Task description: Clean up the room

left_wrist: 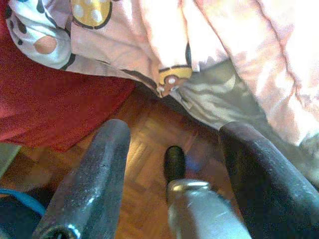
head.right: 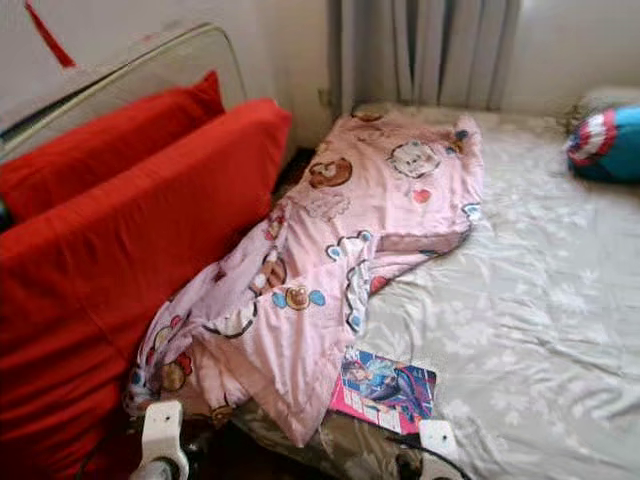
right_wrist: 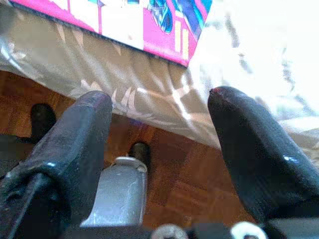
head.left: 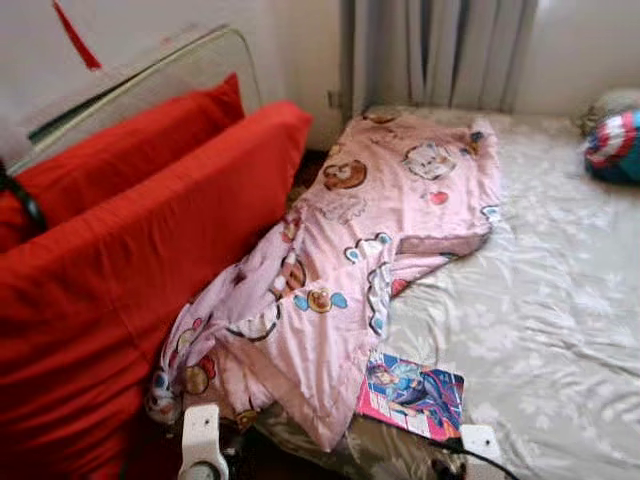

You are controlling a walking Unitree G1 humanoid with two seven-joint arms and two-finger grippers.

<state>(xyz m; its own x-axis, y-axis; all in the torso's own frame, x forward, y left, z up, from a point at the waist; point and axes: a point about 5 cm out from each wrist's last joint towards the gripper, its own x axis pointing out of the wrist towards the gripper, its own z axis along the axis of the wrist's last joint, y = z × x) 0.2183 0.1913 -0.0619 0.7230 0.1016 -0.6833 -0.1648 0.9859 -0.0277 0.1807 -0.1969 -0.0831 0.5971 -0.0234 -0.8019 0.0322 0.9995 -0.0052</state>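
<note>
Both arms sit low at the bottom edge of the head view, left gripper (left_wrist: 172,149) and right gripper (right_wrist: 159,124) each with fingers spread wide, holding nothing.

The bed (head.left: 560,330), in a pale floral sheet, bears a pink blanket (head.left: 350,250), a book (head.left: 412,395) and a cushion (head.left: 612,145).

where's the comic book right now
The comic book lies flat near the foot edge of the bed, just right of the pink blanket's hanging corner; in the right wrist view it sits just beyond the right tool.
</note>
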